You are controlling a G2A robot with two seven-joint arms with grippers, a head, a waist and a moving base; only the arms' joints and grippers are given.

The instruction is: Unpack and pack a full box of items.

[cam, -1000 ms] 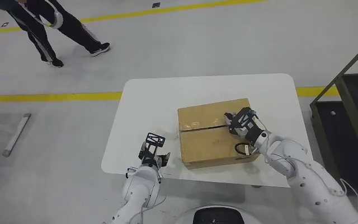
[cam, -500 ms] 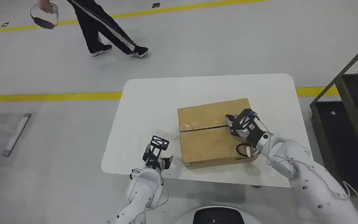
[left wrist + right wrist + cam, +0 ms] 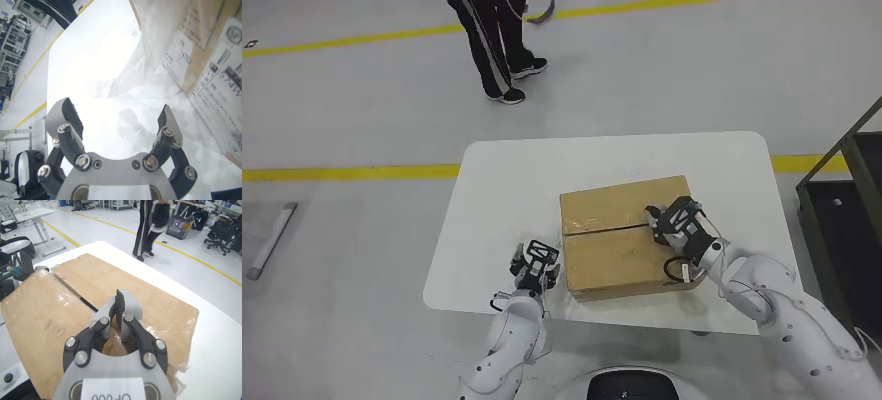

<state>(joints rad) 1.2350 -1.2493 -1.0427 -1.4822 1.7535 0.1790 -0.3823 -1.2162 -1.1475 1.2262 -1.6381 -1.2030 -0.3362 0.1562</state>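
**Closed brown cardboard box (image 3: 627, 240) on a white round-cornered table (image 3: 492, 180), shown at the unpacking stage.** The box is set toward the near right part of the table. Its two top flaps (image 3: 136, 294) are brought together along a centre seam (image 3: 75, 292), and glossy clear tape (image 3: 60, 298) is laid over them.

The right gripper (image 3: 119, 293) is held just above the lid at the right end of the seam. Its pads are pressed together, and whether a strip of tape is pinched between them cannot be told.

The left gripper (image 3: 115, 105) is held low over the table just beside the left wall of the box, near the front corner. Its fingers are spread wide and nothing is held. On that wall white printed labels (image 3: 223, 79) are seen, and a loose sheet of clear film (image 3: 128, 79) is seen standing away from the corner.

**Handling, as judged:** the box is taken to be stiff along its edges and corners but yielding at mid-panel. It is taken to be heavy if it is full, as the task states, so it is better slid or braced than lifted by one gripper. The taped surfaces are expected to be slippery under the pads. Hold is best taken on a flap's free edge at the seam, or on a lifted tape end, and the left wall can be steadied by the open gripper while the lid is worked
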